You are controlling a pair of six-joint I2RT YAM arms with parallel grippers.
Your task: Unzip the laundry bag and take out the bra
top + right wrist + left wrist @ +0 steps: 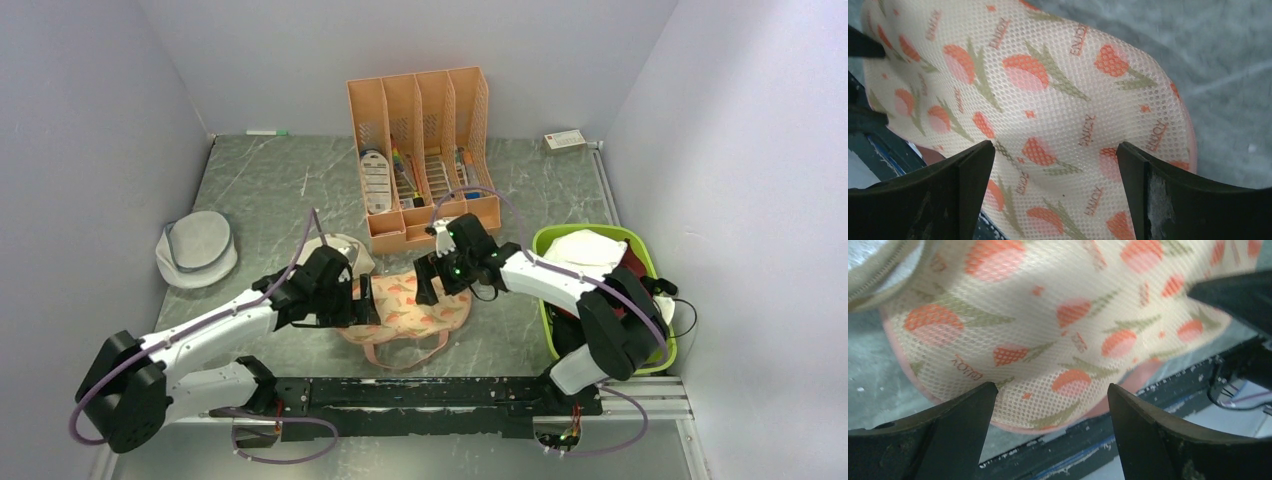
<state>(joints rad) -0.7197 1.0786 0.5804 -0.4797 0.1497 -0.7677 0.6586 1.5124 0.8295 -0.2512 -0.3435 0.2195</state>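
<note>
Nothing done yet, we judge: laundry bag [412,308] looks zipped; left gripper [366,304] at its nine o'clock, right gripper [428,288] at two, both gaping empty

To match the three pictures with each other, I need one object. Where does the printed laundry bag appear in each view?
Top external: the laundry bag lies flat just below the centre of the picture.
Left wrist: the laundry bag fills the upper and middle part, seen very close.
Right wrist: the laundry bag fills the left and centre.
Shared landmark: the grey marbled table, at the left edge and at the right side.
</note>
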